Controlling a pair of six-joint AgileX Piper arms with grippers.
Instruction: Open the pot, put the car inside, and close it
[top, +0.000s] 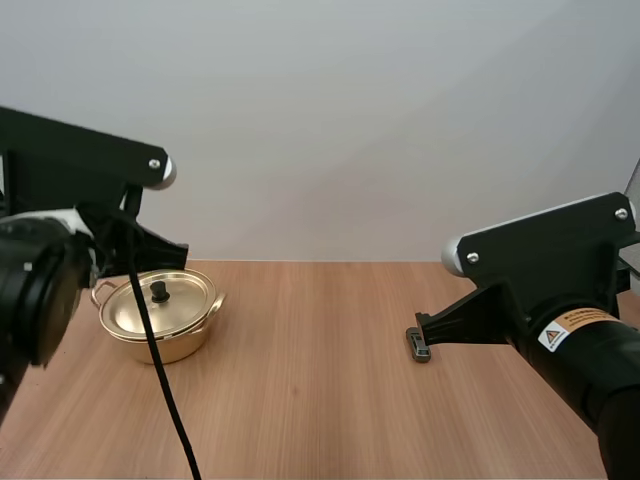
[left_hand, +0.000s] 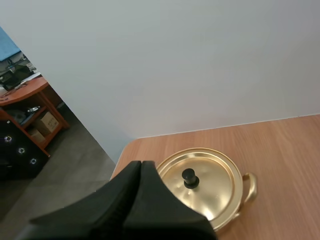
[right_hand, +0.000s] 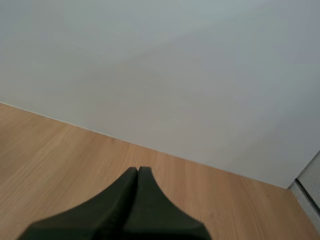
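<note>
Golden polished metal on the pot (top: 160, 322): round and shallow, with small loop handles (left_hand: 250, 186) at the rim. Wears its lid (top: 180, 305), a flat shiny disc of the same metal with a raised edge, topped by a small black knob (top: 159, 291), rounded and matt. Stands closed at the left side of the counter (top: 300, 400). Pale brown wood on the counter, smooth, with the grain running in long streaks.

Matt black on the left hand (left_hand: 141, 162): fingers (left_hand: 150, 205) pressed together into one dark wedge, clamped on nothing. Held high above the counter, tips well clear of the lid's rim and the knob.

Dark and small for the car (top: 418, 344): a low, boxy shape with a paler patch on top, too small for finer detail. Lies on bare wood in the right half of the counter, well apart from the pot.

Matt black again on the right hand (right_hand: 138, 169): fingers closed flat against each other, gripping nothing, pointing over bare wood toward the counter's far edge. In the high view, ends in a dark wedge just beside the car, a little behind it; not touching it, but held high above the counter.
</note>
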